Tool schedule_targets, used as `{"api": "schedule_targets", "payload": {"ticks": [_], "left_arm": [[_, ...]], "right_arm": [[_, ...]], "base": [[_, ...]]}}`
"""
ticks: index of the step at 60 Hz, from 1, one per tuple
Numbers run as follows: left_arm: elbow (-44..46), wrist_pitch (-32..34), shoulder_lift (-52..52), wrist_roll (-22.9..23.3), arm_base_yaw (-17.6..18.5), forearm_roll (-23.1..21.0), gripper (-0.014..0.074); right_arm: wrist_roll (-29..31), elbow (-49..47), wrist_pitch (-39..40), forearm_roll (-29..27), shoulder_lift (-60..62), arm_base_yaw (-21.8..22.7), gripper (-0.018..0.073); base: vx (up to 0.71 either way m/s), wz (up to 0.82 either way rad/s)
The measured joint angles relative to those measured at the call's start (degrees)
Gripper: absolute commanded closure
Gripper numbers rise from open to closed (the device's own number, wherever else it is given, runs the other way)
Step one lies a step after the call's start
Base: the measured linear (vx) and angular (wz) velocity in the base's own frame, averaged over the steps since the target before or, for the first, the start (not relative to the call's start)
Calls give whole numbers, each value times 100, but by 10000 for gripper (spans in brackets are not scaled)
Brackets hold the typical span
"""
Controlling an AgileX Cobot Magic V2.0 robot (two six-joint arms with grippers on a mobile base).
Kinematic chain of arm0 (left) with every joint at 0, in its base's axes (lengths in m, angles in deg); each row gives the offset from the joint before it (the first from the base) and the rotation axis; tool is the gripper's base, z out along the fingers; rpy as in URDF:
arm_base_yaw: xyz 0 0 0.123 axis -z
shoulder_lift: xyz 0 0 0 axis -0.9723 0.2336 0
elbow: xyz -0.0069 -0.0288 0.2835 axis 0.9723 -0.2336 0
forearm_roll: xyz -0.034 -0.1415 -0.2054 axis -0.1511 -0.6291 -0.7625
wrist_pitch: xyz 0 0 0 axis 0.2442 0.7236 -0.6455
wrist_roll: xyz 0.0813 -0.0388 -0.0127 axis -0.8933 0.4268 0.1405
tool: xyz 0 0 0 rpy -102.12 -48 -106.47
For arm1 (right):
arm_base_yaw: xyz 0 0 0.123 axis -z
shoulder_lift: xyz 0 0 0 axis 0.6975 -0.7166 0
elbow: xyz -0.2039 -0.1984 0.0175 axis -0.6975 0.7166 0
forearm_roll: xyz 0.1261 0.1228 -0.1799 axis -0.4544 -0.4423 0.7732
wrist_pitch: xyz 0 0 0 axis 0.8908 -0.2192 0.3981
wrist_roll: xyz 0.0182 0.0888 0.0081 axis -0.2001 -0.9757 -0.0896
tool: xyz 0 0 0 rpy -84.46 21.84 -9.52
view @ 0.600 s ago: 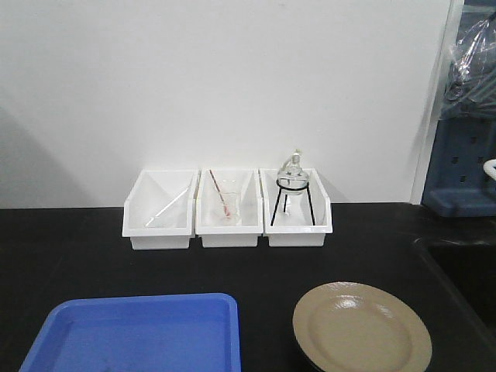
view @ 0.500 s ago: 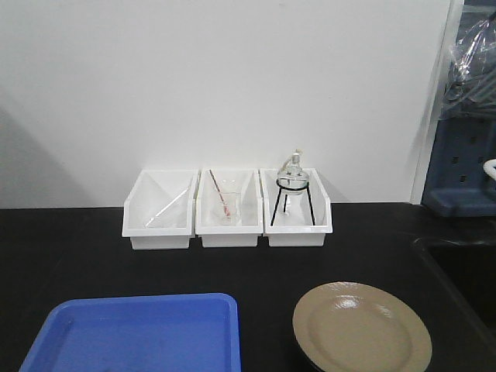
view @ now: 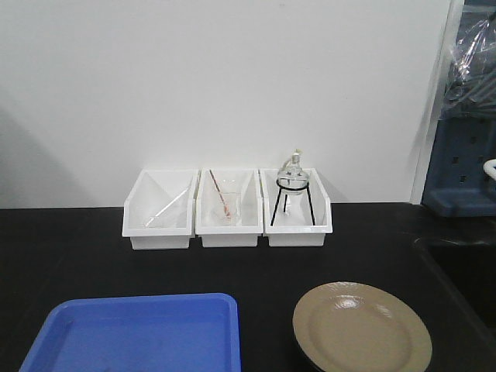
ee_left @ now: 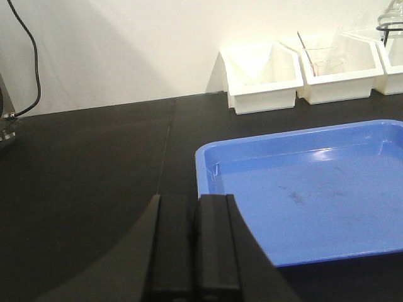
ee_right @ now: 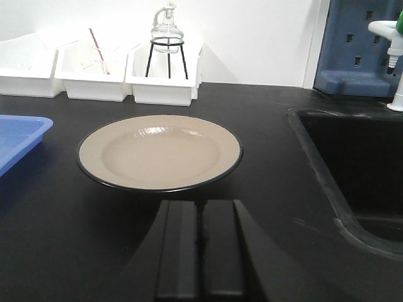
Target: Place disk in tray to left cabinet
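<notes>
Right claw (ee_right: 201,251), pressed together, sits just in front of the glossy tan, black-rimmed round plate (ee_right: 160,151); advancing unopened, it would pass over this on the black counter (ee_right: 56,233).

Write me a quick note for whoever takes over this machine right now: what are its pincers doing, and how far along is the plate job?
Left pincer: shut, empty, by the near left corner of the blue tray.
Right pincer: shut, empty, just short of the plate.
The plate lies on the black table, right of the tray and apart from it; the tray is empty.
Done: nothing yet. Left: plate into tray, then tray to the cabinet, which no view shows.
</notes>
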Motion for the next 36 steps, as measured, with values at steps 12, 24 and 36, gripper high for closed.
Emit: {"api": "schedule_targets", "payload": {"ticks": [12,24,36], "left_arm": [[0,63,0,0,0,0,603],[0,433,0,0,0,0,603],[0,662,0,70,0,-24,603]], "right_arm": [[0,0,0,0,0,0,565],[0,0,96,0,0,0,565],[0,0,721,11,0,0,565]], "base": [[0,0],[0,0],[0,0]]}}
